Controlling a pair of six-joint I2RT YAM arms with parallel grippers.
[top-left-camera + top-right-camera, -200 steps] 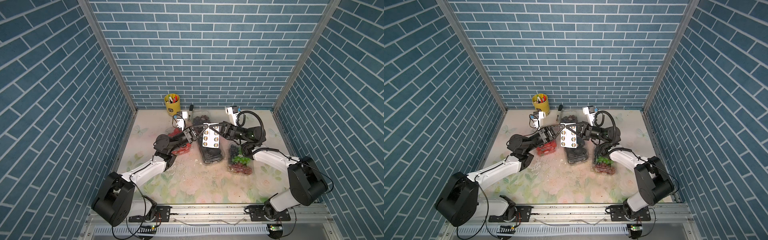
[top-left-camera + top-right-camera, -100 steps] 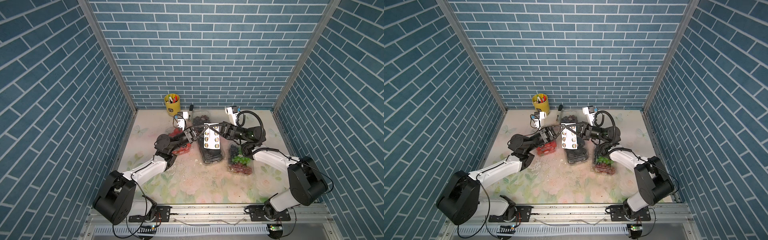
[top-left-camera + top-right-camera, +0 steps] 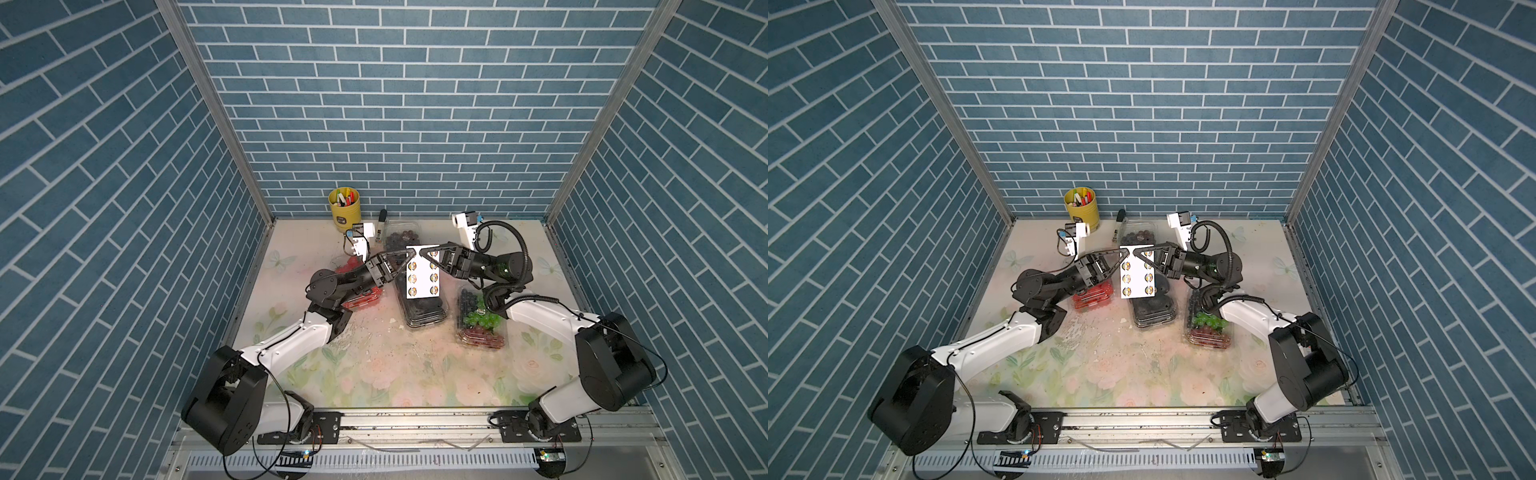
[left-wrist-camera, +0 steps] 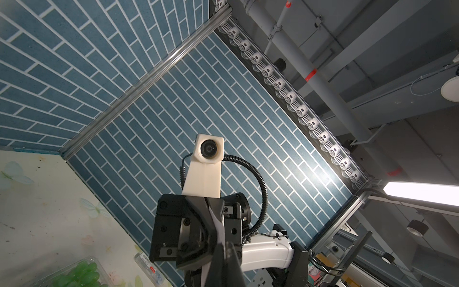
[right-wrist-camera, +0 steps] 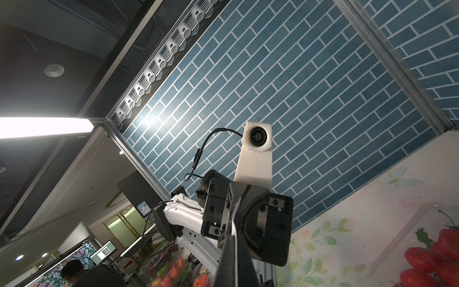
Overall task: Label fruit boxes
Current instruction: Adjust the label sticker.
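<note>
Left gripper (image 3: 406,252) pinching top corner of sticker sheet (image 3: 423,274), jaws fully closed; right gripper (image 3: 429,251) gripping opposite corner likewise. Sheet barely shifting since second ago, hanging over black-fruit punnet (image 3: 426,311) midway between bench's left and right edges. Peeling probably not starting yet.

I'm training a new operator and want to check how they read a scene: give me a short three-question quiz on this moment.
1. True or false: only the left gripper holds the sheet.
2. In both top views the sheet covers part of which box? A strawberries; B black fruit; C mixed grapes.
3. Fill in: the pen cup is ____.
Key: 1 false, the right gripper is shut on it too; 2 B; 3 yellow.
</note>
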